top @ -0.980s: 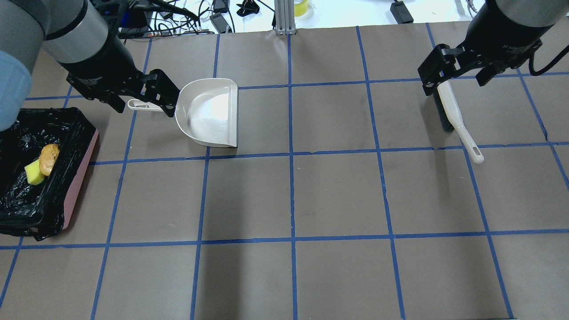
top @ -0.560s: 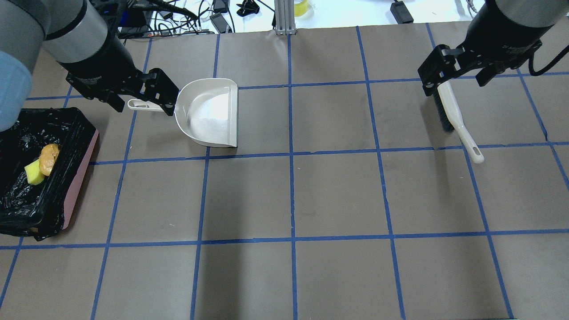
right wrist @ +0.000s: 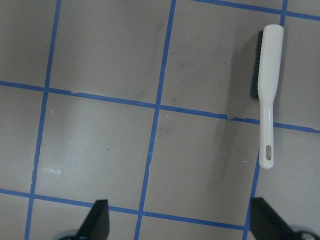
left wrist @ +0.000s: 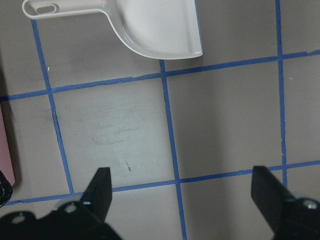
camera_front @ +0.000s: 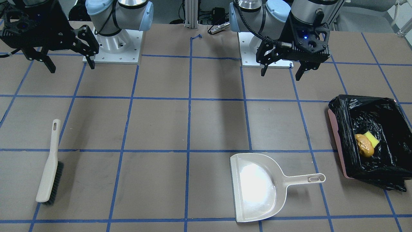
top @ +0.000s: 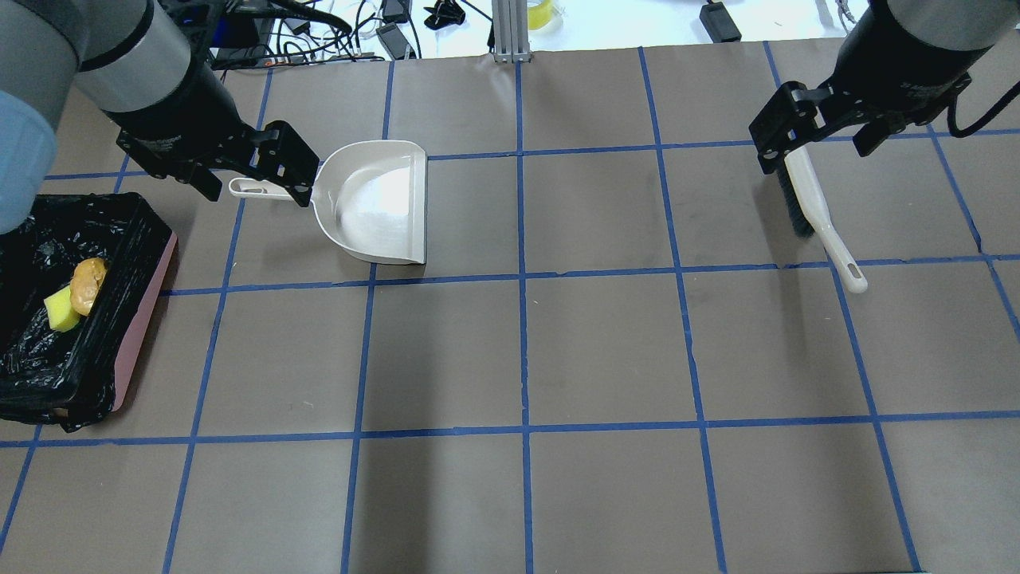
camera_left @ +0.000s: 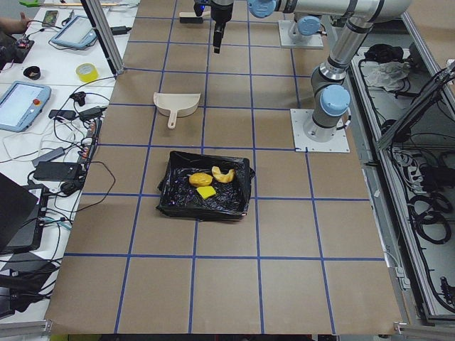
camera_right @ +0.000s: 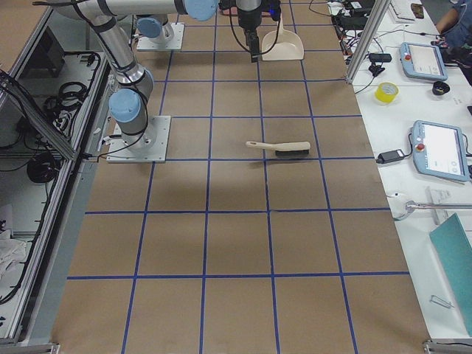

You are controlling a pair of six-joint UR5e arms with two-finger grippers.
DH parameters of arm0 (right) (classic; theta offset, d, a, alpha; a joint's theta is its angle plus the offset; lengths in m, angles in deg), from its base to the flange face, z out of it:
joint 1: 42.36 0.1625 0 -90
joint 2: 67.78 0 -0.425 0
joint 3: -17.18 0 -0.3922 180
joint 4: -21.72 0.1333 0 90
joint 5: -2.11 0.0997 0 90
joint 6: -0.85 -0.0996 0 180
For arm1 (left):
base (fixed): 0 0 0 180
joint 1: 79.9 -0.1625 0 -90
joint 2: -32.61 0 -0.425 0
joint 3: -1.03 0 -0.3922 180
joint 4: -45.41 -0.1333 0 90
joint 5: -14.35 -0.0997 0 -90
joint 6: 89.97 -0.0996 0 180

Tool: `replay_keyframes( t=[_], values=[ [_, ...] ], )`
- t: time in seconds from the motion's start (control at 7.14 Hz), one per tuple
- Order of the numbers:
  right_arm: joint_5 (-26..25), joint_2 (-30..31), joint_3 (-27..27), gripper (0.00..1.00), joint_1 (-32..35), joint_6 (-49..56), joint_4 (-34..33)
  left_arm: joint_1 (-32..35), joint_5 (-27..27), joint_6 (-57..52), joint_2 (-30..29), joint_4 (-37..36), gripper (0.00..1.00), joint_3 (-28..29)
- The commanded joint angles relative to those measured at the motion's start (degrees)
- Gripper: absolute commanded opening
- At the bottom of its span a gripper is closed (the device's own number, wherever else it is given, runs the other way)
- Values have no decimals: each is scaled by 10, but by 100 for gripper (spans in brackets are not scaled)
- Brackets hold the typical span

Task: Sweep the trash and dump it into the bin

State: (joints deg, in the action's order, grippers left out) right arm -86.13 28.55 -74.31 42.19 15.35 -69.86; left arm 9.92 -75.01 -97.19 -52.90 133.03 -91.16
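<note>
The bin (top: pixel 145 315), pink with a black bag, stands at the table's left edge. It also shows in the front view (camera_front: pixel 336 141) and the left view (camera_left: pixel 173 200). In it lie a yellow-brown lump (top: pixel 86 285), a sponge wedge (top: pixel 59 312) and a croissant piece (camera_left: pixel 225 174); the croissant piece shows only in the left view. My left gripper (top: pixel 255 185) is open and empty, raised on my side of the beige dustpan (top: pixel 374 203). My right gripper (top: pixel 817 151) is open and empty above the beige brush (top: pixel 813 209), which lies on the table.
The dustpan (camera_front: pixel 257 187) lies flat with nothing in it, its mouth toward the table's middle. The brush (camera_front: pixel 48 170) lies at the far side from the bin. Cables and devices lie beyond the table's far edge (top: pixel 382 32).
My left gripper has not moved. The dustpan, brush, bin and right gripper have not moved.
</note>
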Motion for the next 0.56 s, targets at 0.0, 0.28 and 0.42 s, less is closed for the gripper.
replay_keyframes(
  t=[0.0,0.28,0.42],
  values=[
    [0,0,0,100,0,0,0,-1,1,0,-2,-1,100,0],
    [0,0,0,100,0,-1,1,-1,1,-1,2,-1,100,4],
    [0,0,0,100,0,-1,1,-6,1,-1,2,-1,100,6]
  ],
)
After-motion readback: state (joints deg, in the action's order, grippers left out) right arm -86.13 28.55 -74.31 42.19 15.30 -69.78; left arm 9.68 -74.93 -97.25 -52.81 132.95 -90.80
